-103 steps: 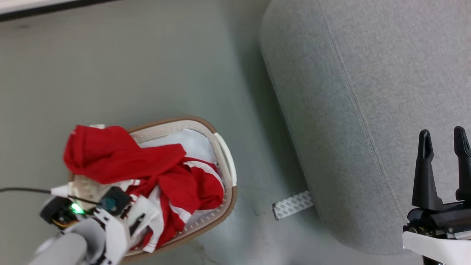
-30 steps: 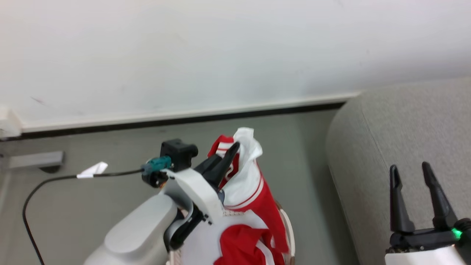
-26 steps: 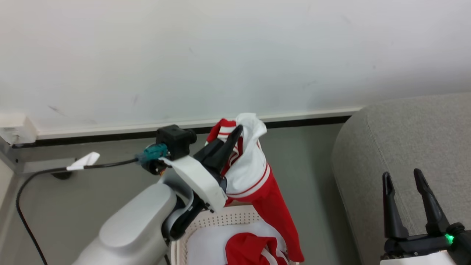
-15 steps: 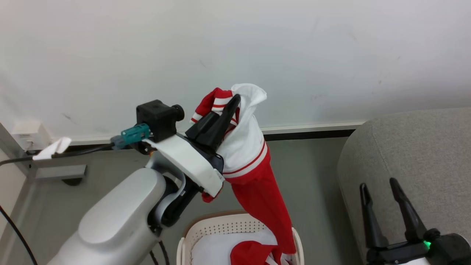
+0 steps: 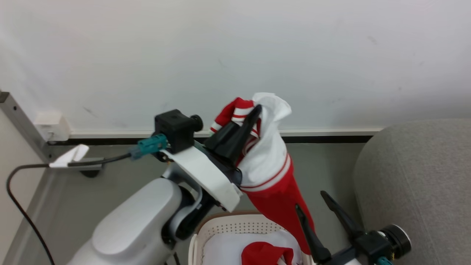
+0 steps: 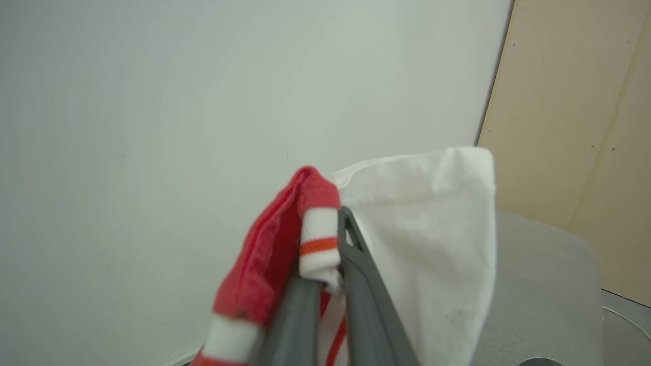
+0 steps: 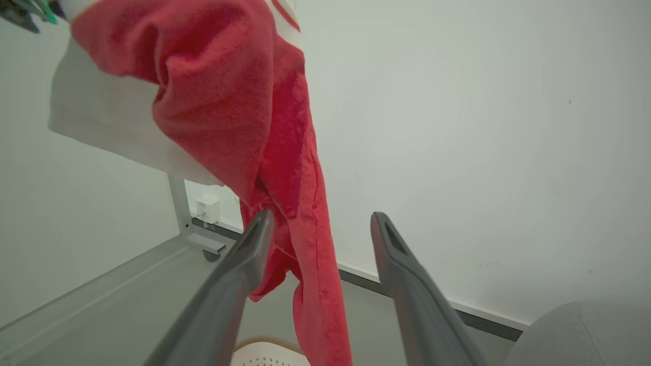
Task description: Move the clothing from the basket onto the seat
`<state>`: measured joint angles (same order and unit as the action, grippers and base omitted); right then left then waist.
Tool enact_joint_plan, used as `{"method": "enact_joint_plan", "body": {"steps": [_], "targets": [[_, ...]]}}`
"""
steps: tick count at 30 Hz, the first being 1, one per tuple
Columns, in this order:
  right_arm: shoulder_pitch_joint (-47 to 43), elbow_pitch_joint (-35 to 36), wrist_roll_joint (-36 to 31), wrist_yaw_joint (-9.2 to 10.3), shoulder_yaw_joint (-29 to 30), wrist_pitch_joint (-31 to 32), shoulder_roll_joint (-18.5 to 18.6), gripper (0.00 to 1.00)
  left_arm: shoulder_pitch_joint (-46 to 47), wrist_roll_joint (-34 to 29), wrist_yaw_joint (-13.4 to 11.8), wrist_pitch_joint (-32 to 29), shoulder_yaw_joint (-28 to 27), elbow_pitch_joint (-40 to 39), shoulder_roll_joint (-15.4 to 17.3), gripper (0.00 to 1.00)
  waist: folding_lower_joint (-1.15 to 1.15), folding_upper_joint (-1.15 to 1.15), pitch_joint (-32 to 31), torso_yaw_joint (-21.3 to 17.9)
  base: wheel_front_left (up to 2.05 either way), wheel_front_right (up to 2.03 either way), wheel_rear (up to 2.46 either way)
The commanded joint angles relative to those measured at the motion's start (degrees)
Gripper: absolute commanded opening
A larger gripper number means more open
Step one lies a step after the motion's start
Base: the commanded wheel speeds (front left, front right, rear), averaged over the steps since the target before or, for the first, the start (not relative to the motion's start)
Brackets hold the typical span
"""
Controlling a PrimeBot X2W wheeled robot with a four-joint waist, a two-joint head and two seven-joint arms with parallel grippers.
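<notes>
Closest in, the right tool (image 7: 323,217) has swung across from its spot by the sofa half a second ago. Now it sits spread wide, with the red tail of the lifted garment (image 5: 279,206) hanging between its fingers, not yet pinched. That looks like a second grip being set up, so the cloth can be carried as a bundle. Just below, the basket (image 5: 220,221) holds more clothing (image 5: 265,254), red on white, so the job is far from over. Whether the garment's hem clears the rim, I can't tell. Higher up, the left tool (image 5: 255,110) is pressed together on the white-and-striped top of the garment, holding it aloft over the basket. Off to the right waits the seat (image 5: 415,176), well apart from the cloth, with the pale wall (image 5: 184,55) behind.
</notes>
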<state>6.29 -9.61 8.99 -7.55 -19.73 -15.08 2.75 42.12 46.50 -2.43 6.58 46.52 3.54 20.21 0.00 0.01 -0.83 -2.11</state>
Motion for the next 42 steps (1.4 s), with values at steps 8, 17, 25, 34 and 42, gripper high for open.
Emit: {"method": "enact_joint_plan", "body": {"steps": [8,17,25,34,42], "targets": [[8.1,-12.8,-3.0,0.12,-1.6,2.2,0.2,1.0,-1.1,-0.5,1.0,-0.7,3.6,-2.9,-3.8,0.0,0.0,-0.01,-1.2,6.8,0.0,0.0,0.0],[12.1,-21.9,-1.5,0.12,-2.6,2.1,0.2,1.0,-2.0,0.9,1.5,-2.7,6.8,-7.7,-6.6,0.0,0.0,-0.01,-2.5,11.9,0.0,0.0,0.0],[12.8,-24.1,3.3,0.12,-3.8,0.7,0.2,0.0,-2.8,1.2,0.4,-2.9,6.6,-7.9,-5.5,0.0,0.0,-0.01,-3.0,12.8,0.0,0.0,0.0],[9.0,-17.7,13.6,0.12,-1.5,-0.1,0.2,0.0,-4.8,2.1,-0.3,-2.4,5.9,-6.2,-3.6,0.07,0.0,-0.01,-2.2,10.9,0.0,0.0,0.0],[6.6,-9.0,20.2,0.12,4.0,-0.1,0.1,0.0,-8.5,2.0,1.0,-1.3,7.3,-8.5,-0.7,1.0,0.0,-0.01,-0.4,5.7,0.0,0.0,0.0]]}}
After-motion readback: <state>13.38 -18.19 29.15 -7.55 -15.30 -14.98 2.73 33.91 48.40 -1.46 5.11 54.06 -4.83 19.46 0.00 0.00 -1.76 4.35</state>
